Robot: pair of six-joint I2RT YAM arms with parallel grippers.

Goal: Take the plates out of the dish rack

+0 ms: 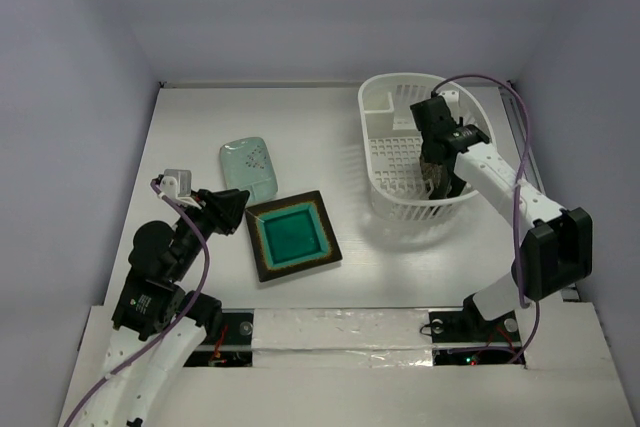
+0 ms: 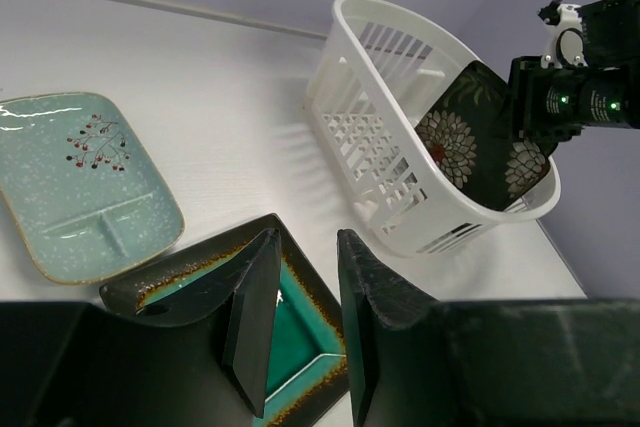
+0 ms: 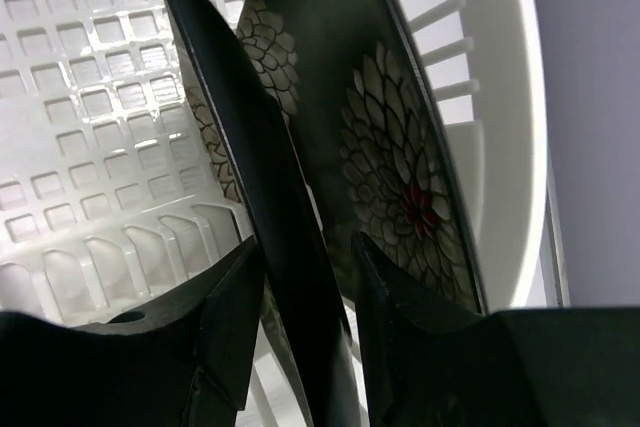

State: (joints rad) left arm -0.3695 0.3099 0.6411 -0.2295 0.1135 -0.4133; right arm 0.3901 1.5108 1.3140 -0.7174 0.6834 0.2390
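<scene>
Black fingers of the right pincer [image 3: 308, 247] are set astride the upright edge of the nearer flowered plate [image 3: 240, 127]. A thin gap is seen at one finger, so the plate is straddled, not clamped. A second flowered plate [image 3: 400, 177] is leaned between it and the slotted wall of the dish rack [image 3: 505, 97]. The left pincer [image 2: 307, 237] is held agape and empty over the teal-centred plate [image 2: 305, 327], beside which the mint plate [image 2: 80, 187] is laid flat. Everything is carried on a white desk [image 1: 300, 117] enclosed by pale walls [image 1: 300, 7]. The rack is stood near the far right corner, well apart from both flat plates.
</scene>
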